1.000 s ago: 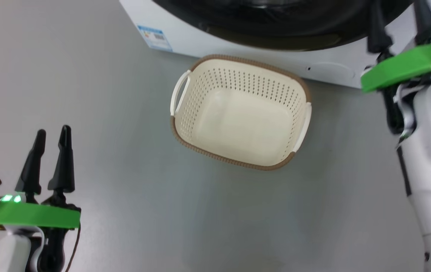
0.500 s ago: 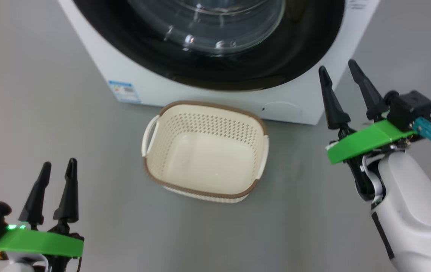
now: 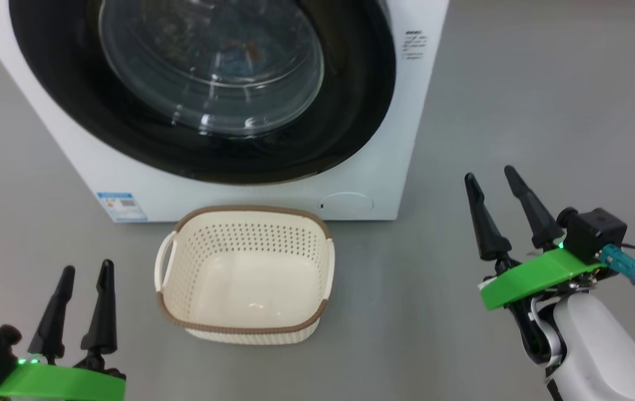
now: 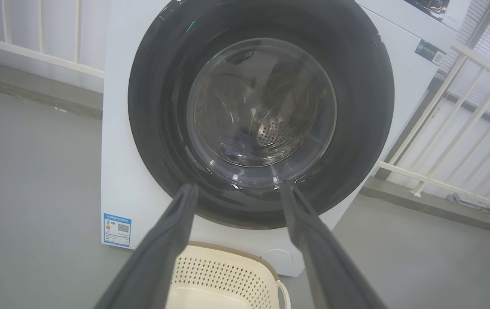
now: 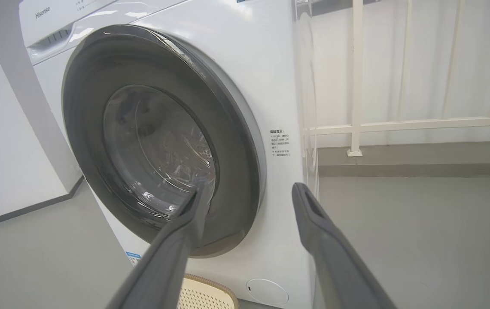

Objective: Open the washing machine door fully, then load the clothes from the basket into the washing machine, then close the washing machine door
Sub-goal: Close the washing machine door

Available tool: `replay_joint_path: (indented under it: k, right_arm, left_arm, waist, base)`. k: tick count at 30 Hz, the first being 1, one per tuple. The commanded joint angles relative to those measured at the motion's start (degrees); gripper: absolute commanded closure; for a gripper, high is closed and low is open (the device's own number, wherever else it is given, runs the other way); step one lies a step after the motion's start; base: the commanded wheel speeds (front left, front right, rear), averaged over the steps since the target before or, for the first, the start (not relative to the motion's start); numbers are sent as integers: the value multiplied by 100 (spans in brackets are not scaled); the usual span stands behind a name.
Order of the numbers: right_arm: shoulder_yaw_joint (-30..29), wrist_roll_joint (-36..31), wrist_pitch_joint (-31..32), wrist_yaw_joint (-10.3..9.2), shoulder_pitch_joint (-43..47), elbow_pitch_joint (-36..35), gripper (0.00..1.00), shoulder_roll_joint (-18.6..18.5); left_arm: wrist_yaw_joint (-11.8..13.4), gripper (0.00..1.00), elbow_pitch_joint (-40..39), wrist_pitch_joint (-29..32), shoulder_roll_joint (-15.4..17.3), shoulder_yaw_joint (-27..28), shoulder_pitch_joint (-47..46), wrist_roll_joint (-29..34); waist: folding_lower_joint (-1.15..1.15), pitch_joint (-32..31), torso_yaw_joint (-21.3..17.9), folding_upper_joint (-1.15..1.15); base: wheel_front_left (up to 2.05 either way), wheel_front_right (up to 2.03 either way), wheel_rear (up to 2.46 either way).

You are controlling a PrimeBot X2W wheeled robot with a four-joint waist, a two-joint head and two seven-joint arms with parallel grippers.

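Head view: a big white boxy washing machine (image 3: 400, 156) stands on a grey floor (image 3: 517, 111), its front facing the robot. The washing machine door (image 3: 345, 122), a wide glossy black ring around a bulging clear glass bowl, lies flat against the machine's front, closed. A small blue label (image 3: 121, 206) sits at the machine's lower left corner. Just in front of the machine, on the floor, stands the basket (image 3: 245, 248): cream-white perforated plastic, a rounded rectangle with a brown woven-look rim and a pale handle on each short side; its smooth bottom shows in full. In the left wrist view, a dim bluish patch low in the steel drum behind the glass is probably the clothes (image 4: 232, 148), though reflections blur it. The left gripper (image 3: 87, 267) hovers at the lower left, beside the basket and apart from it, its two dark fingers spread with nothing between them. The right gripper (image 3: 488, 174) hovers to the right of the machine, jaws likewise spread wide and holding nothing. A white railing (image 4: 464, 128) runs behind the machine.
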Motion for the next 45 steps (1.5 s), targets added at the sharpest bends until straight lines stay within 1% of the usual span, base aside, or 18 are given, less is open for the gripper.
replay_joint_path:
  k: [1,7,14,29,30,45]
  right_arm:
    - [164,68,-28,-15,72,-190,0,-30]
    - [180,115,-28,-15,422,-283,0,-22]
    - [140,115,-28,-15,780,-391,0,21]
    - [-153,-9,-28,-15,1083,-449,0,168]
    - [-162,-38,-28,-15,1094,-447,0,226]
    - [-173,-77,-28,-15,1109,-447,0,284]
  left_arm:
    - [3,0,-153,-37,128,247,-39,90]
    - [3,0,-247,-37,3,316,136,101]
    - [3,0,-421,-37,-69,281,258,-3]
    - [3,0,-343,-37,-36,283,298,-74]
    - [3,0,-314,-37,-18,269,283,-92]
    - [3,0,-271,-37,-26,310,280,-85]
  waist:
    - [0,-278,-279,0]
    - [0,-443,-454,0]
    - [0,-511,-547,0]
    - [0,-534,-520,0]
    - [0,-528,-505,0]
    - [0,-528,-487,0]
  base:
    - [0,0,0]
    - [0,0,0]
    - [0,0,0]
    - [0,0,0]
    - [0,0,0]
    - [0,0,0]
